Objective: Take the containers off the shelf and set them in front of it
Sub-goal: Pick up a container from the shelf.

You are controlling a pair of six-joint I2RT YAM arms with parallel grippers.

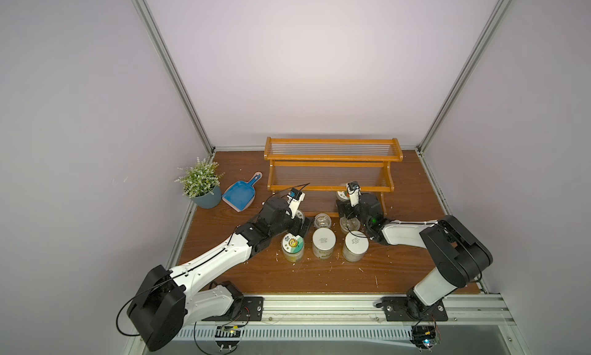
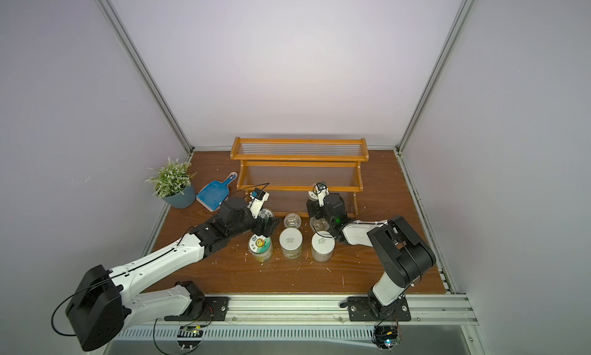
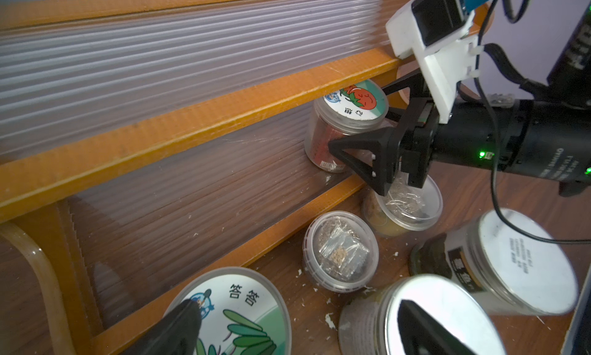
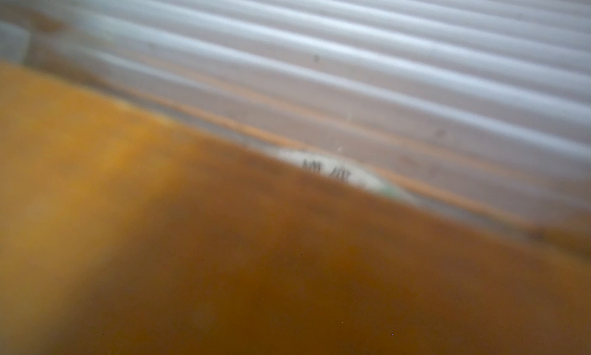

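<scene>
The orange-brown shelf (image 1: 332, 160) (image 3: 192, 120) stands at the back of the table. One container, a tomato-lid jar (image 3: 345, 123) (image 1: 341, 195), stands on its lowest tier. My right gripper (image 3: 358, 116) (image 1: 344, 204) is open with a finger on each side of that jar. In front of the shelf stand two clear cups (image 1: 322, 220) (image 3: 406, 209), two white-lid jars (image 1: 324, 240) (image 1: 355, 244) and two green-lid jars (image 1: 292, 244) (image 3: 243, 311). My left gripper (image 3: 297, 334) (image 1: 303, 228) hangs open and empty above the leaf-lid jar and a white-lid jar (image 3: 441, 311).
A potted plant (image 1: 208, 196) and a blue dustpan (image 1: 240, 195) sit left of the shelf. White crumbs (image 1: 377, 278) dot the wooden table. The right wrist view shows only a blurred orange rail (image 4: 224, 257), ribbed plastic and a sliver of a jar lid.
</scene>
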